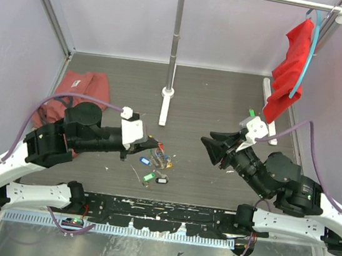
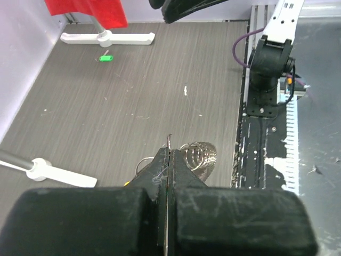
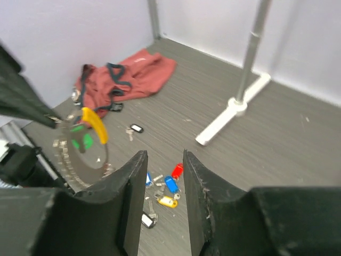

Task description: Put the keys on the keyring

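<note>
My left gripper [image 1: 150,143] [image 2: 169,152] is shut on the thin wire of the keyring [image 2: 200,156], holding it high above the floor. In the right wrist view the keyring [image 3: 80,154] is a silvery loop with a yellow section [image 3: 95,124]. Several keys lie loose under and beside it: red [image 3: 177,170], blue [image 3: 170,184], gold [image 3: 168,201] and black [image 3: 137,128] tags. In the top view the blue [image 1: 145,160] and green [image 1: 148,177] tags show. Another green key [image 2: 106,58] lies far off. My right gripper [image 1: 210,144] [image 3: 162,154] is open and empty, to the right of the keys.
A clothes rack pole with a white foot [image 1: 167,93] stands behind the keys. A red cloth [image 1: 288,74] hangs at the back right. A reddish bag [image 1: 69,86] lies at the left wall. The black mounting plate [image 1: 166,212] runs along the near edge.
</note>
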You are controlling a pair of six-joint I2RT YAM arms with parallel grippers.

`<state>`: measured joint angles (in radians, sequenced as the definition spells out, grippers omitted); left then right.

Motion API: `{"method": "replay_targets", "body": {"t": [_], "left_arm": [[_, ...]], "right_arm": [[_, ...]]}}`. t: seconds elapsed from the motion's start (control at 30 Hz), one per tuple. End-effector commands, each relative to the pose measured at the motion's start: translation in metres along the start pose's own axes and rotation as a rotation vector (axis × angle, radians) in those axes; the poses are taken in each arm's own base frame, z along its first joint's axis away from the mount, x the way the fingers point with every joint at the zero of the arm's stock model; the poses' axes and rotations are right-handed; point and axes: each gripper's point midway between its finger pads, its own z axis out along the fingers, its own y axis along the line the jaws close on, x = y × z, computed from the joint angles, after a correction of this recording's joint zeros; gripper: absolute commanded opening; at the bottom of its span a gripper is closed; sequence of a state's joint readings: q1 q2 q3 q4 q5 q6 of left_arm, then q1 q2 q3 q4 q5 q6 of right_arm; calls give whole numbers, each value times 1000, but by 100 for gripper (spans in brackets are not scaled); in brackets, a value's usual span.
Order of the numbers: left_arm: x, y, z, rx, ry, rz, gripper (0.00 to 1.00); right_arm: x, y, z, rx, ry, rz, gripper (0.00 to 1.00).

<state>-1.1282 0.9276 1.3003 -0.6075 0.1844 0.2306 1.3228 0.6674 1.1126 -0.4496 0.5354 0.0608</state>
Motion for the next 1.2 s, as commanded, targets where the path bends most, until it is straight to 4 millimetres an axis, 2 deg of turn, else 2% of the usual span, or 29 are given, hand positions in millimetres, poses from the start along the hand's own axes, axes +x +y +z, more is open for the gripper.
{"method": "replay_targets", "body": {"t": [0.0, 0.07, 0.17, 0.3, 0.4, 0.57, 0.77, 0.9, 1.03, 1.17], "left_arm": [[-7, 5, -10, -23, -52, 111, 0], [-6, 6, -10, -27, -55, 134, 0], [-3, 9, -8, -32, -41, 167, 0], [-1, 8, -7, -22, -39, 195, 0], [-3, 7, -9, -19, -56, 203, 0], [-10, -2, -15, 20, -100, 209, 0], [-15, -9, -23, 41, -130, 224, 0], [-9, -9, -19, 43, -108, 227, 0], [-1, -3, -14, 11, -69, 215, 0], [4, 0, -11, -6, -54, 205, 0]], "right_arm": [[29, -35, 1, 253, 62, 100, 37], [37, -40, 5, 283, 86, 110, 37], [58, -48, 23, 293, 175, 113, 36], [104, -65, 50, 227, 333, 221, 36], [132, -68, 60, 184, 390, 322, 36], [168, -60, 69, 167, 421, 468, 38], [206, -41, 71, 103, 427, 640, 40], [234, -36, 66, 113, 475, 719, 39], [248, -31, 64, 110, 505, 757, 40], [270, -15, 67, 76, 595, 757, 40]]}}
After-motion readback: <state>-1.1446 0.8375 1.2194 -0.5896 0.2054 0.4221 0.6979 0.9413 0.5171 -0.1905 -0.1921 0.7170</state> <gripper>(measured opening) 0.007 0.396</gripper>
